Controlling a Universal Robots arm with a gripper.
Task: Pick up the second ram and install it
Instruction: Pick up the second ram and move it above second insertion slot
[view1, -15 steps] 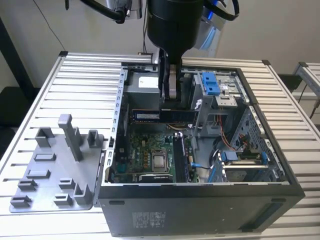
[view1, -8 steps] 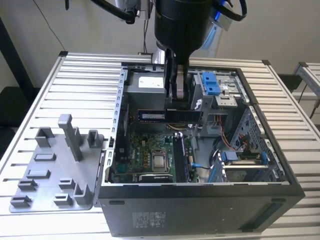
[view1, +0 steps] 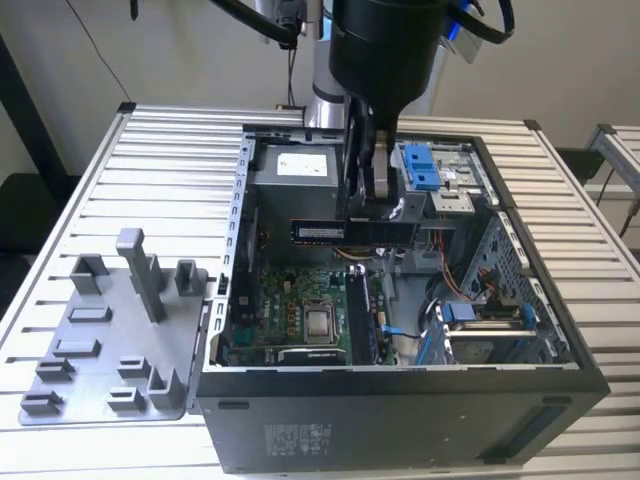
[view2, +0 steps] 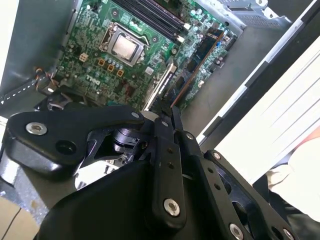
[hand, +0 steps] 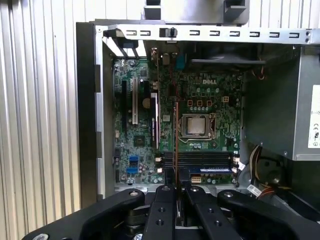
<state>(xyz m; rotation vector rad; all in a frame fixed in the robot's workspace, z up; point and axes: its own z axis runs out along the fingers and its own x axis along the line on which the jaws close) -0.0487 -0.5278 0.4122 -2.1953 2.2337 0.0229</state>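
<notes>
The second ram, a thin dark stick with a pale label, hangs level over the open PC case. My gripper is shut on it near its middle, coming down from above. In both wrist views the stick shows edge-on as a thin line running out from the fingertips above the green motherboard. The memory slots lie across the board below the stick, beside the processor. The stick is well above the board and touches nothing else.
A grey plastic holder with upright pegs stands on the slatted table on the exterior view's left of the case. Inside the case are a power supply, blue drive brackets and loose cables.
</notes>
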